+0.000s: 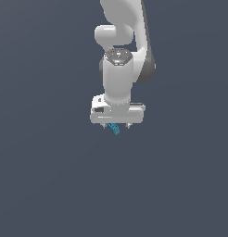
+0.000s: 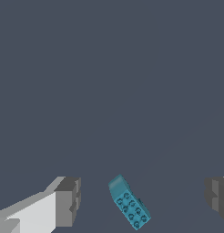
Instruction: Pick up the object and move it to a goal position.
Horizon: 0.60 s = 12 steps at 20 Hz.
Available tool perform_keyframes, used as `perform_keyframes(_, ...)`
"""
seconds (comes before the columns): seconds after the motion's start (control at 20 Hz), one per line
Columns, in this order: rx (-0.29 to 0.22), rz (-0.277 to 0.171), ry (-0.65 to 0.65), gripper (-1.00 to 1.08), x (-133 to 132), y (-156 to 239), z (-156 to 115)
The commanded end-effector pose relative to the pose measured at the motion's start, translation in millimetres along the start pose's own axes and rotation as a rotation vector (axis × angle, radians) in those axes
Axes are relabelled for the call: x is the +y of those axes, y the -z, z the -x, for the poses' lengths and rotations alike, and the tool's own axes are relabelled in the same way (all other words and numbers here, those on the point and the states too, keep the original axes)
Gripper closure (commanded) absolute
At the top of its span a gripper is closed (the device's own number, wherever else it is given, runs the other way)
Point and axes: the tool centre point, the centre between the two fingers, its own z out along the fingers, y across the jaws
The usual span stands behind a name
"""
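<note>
The object point(image 2: 129, 203) is a small teal-blue brick-like block with studs on one face and a smooth sloped end. It lies slanted on the dark grey floor. In the wrist view it sits between my two grey fingertips, with wide gaps on both sides and no contact. My gripper point(image 2: 143, 200) is open. In the exterior view the white hand hangs straight down, and the object point(image 1: 115, 128) peeks out just under it, between the short fingertips of the gripper point(image 1: 117, 126).
A plain dark grey floor point(image 1: 51, 185) spreads all around. The white arm point(image 1: 120, 41) rises behind the hand towards the upper edge of the exterior view.
</note>
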Motion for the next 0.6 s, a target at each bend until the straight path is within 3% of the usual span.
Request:
perform_keyframes(0.0,0.0,0.0,0.0,-0.92,0.0,0.0,0.0)
perform_keyframes(0.55,-0.021,-0.014,-0.036,-0.92,5.3,-0.6,6.1)
